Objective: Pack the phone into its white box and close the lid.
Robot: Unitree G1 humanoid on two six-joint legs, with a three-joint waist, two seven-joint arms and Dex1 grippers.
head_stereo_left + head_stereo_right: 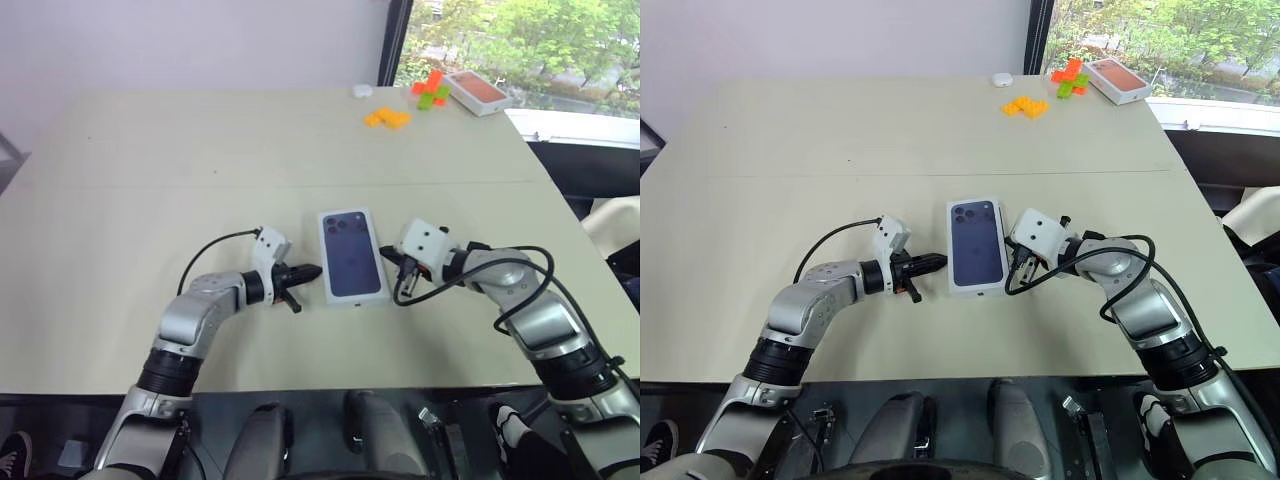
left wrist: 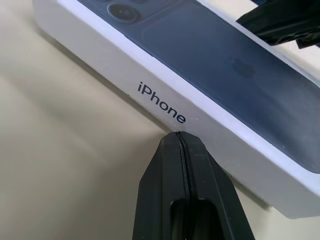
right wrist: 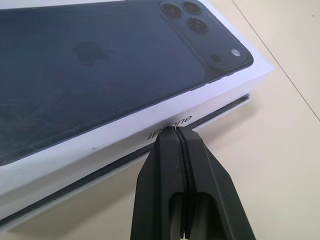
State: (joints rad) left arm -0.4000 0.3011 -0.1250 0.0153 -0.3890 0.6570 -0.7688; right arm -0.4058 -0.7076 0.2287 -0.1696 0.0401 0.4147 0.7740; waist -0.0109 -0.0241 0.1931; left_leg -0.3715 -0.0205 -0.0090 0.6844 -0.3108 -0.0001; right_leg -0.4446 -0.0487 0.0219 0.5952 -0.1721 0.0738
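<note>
The lid [image 1: 353,256] sat on the white box [image 3: 125,167] mid-table, long axis running away from me, a gap showing beneath; my left gripper [image 1: 306,271] and right gripper [image 1: 399,262], both clenched empty, flanked its long sides, tips at its walls.

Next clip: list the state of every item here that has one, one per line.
lid: on the white box, picture side up, not fully down; a dark gap runs beneath it.
white box: under the lid, nearly closed.
left end effector: shut, tip at the lid's side.
right end effector: shut, tip against the lid's opposite side.
orange-topped box: closed, far corner.
</note>
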